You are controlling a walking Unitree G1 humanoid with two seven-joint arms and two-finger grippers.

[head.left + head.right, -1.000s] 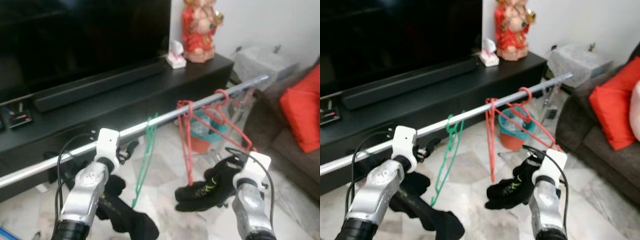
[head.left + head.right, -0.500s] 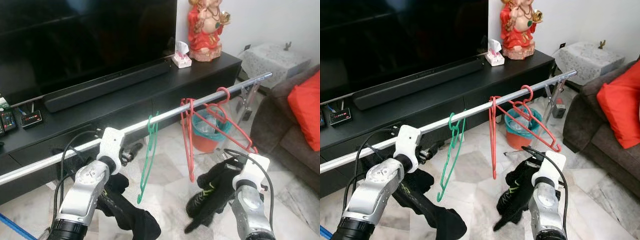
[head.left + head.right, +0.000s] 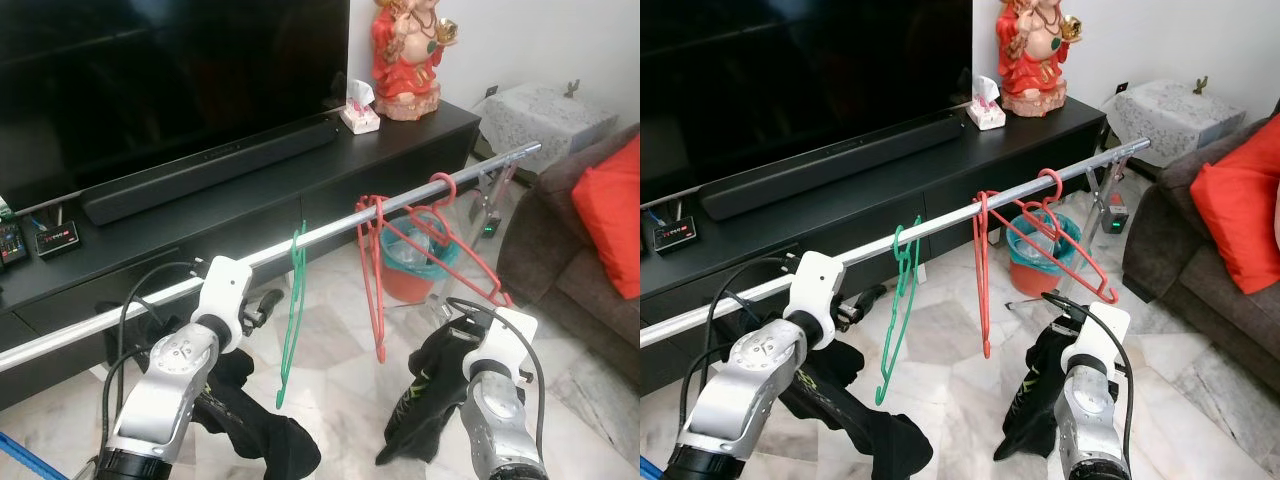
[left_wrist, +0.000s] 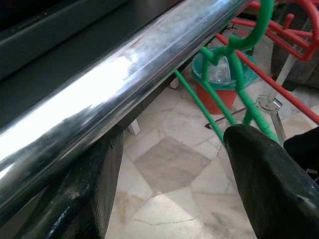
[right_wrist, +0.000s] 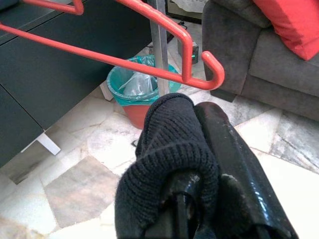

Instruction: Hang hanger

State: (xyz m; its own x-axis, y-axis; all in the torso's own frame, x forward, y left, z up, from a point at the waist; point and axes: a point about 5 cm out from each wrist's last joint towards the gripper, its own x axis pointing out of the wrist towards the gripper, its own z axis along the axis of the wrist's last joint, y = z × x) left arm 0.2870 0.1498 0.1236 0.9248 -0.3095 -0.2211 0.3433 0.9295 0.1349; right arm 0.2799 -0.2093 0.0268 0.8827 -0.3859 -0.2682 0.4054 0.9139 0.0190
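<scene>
three hangers: one green hanger and two red hangers hooked on the rail
left gripper: fingers spread beneath the rail
right gripper: pinching a black cloth

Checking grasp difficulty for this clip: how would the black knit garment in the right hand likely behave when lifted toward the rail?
The black knit garment is probably floppy: it droops limp below the right hand. It looks light, hanging from one pinch. Its ribbed knit should grip rather than slip, though loose folds may snag the red hangers on the rail.
</scene>
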